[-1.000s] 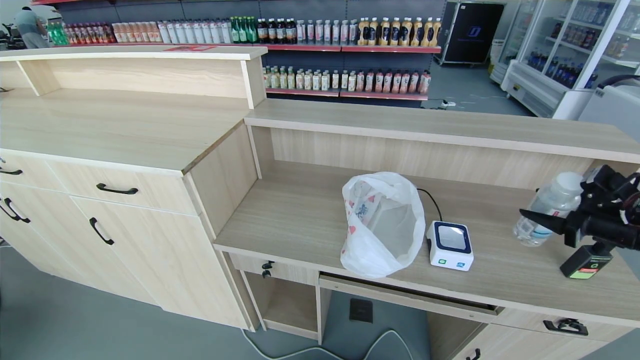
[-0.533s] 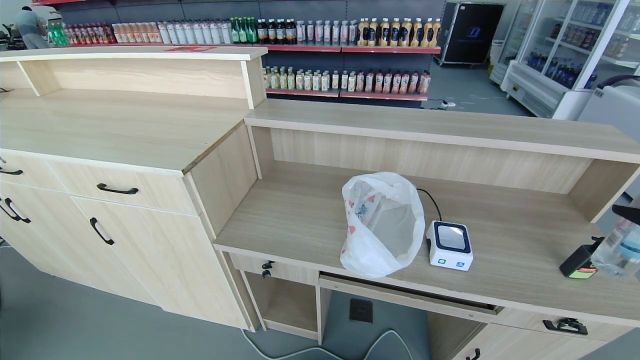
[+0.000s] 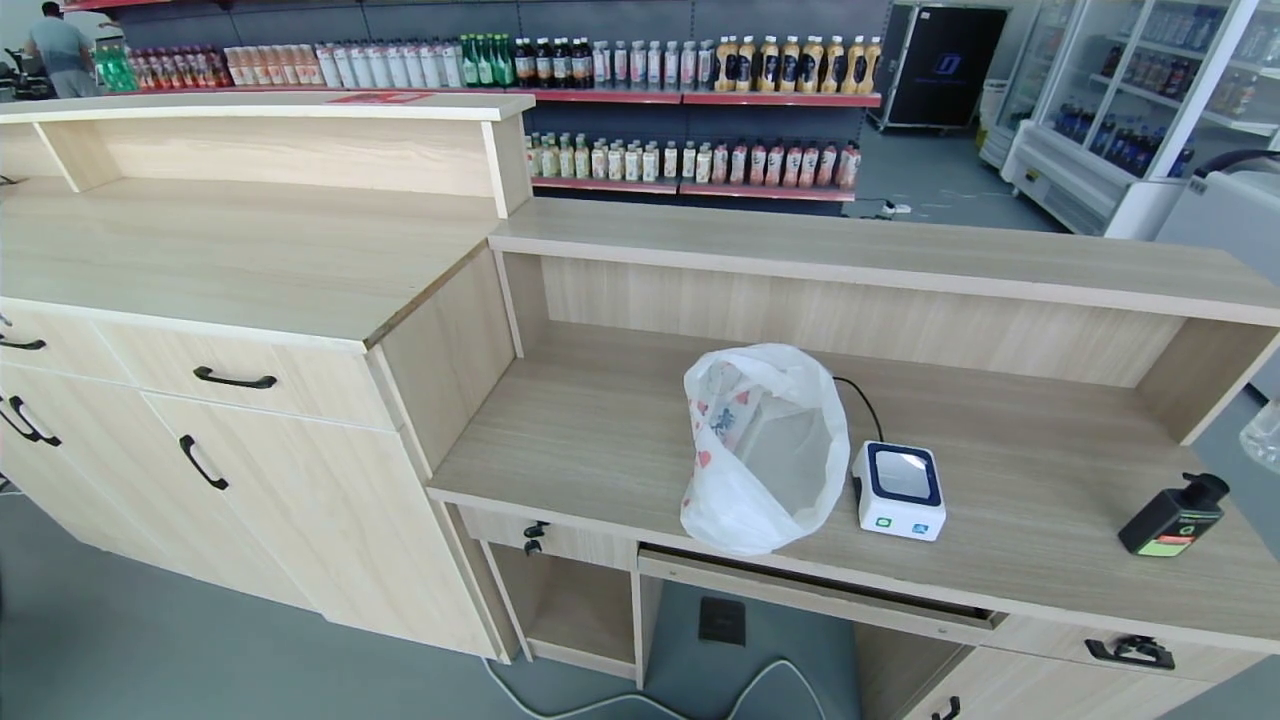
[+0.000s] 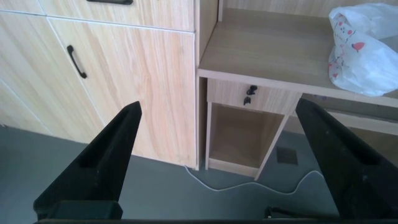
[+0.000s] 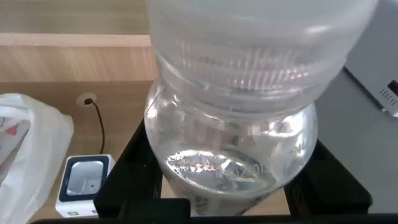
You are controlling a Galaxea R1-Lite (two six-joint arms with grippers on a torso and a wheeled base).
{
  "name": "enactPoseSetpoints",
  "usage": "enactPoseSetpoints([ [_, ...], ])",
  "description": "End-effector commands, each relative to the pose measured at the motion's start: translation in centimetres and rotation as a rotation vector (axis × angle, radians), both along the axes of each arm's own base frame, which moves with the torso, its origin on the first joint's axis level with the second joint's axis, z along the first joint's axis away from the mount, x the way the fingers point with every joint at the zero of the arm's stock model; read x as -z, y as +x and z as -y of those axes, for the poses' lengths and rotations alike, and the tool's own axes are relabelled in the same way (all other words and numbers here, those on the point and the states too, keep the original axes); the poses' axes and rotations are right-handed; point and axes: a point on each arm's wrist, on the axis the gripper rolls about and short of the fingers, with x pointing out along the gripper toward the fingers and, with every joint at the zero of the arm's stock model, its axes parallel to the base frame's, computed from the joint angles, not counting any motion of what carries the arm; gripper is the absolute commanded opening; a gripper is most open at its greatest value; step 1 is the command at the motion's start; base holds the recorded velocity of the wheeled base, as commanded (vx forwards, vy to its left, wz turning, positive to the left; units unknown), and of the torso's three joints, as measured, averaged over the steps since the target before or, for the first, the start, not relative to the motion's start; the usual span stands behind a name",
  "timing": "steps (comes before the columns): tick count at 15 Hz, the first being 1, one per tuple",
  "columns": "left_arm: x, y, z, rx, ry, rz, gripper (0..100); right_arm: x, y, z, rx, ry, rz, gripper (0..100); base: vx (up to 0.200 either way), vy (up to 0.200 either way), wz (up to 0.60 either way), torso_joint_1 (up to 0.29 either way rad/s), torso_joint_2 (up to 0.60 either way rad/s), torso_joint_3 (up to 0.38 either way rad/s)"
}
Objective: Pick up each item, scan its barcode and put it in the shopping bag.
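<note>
A clear plastic water bottle (image 5: 233, 124) sits between the black fingers (image 5: 134, 171) of my right gripper (image 5: 233, 186), which is shut on it. In the head view a sliver of the bottle (image 3: 1264, 436) shows at the far right, off the end of the counter. The white shopping bag (image 3: 760, 450) stands open on the lower counter, with the white barcode scanner (image 3: 900, 490) just right of it. From the right wrist, the scanner (image 5: 84, 183) and bag (image 5: 25, 155) lie left of the bottle. My left gripper (image 4: 219, 109) hangs open, high in front of the cabinets, left of the bag (image 4: 367, 43).
A black pump bottle (image 3: 1170, 515) stands near the counter's right front corner. The wooden counter (image 3: 1000, 470) has a raised back ledge and a side wall on the right. A scanner cable runs behind the bag. Drawers and a tall cabinet sit to the left.
My right gripper closed on the water bottle, lifted it off the counter and carried it right, nearly out of the head view. The black pump bottle is now uncovered.
</note>
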Motion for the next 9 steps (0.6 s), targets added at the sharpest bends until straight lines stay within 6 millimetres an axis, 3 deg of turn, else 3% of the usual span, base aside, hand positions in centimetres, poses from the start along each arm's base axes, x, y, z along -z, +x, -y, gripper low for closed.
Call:
enactPoseSetpoints([
  [1, 0.0, 0.0, 0.0, 0.000, 0.000, 0.000, 100, 1.5, 1.2, -0.8, -0.006, 0.024, -0.035, 0, 0.000, 0.000, 0.00, 0.000, 0.00, 0.000],
  [5, 0.0, 0.0, 0.0, 0.000, 0.000, 0.000, 100, 2.3, 2.7, -3.2, 0.281, 0.013, -0.037, 0, 0.000, 0.000, 0.00, 0.000, 0.00, 0.000],
  [9, 0.0, 0.0, 0.0, 0.000, -0.001, 0.000, 100, 3.6, 4.5, -3.8, 0.268, -0.001, -0.059, 0, 0.000, 0.000, 0.00, 0.000, 0.00, 0.000],
])
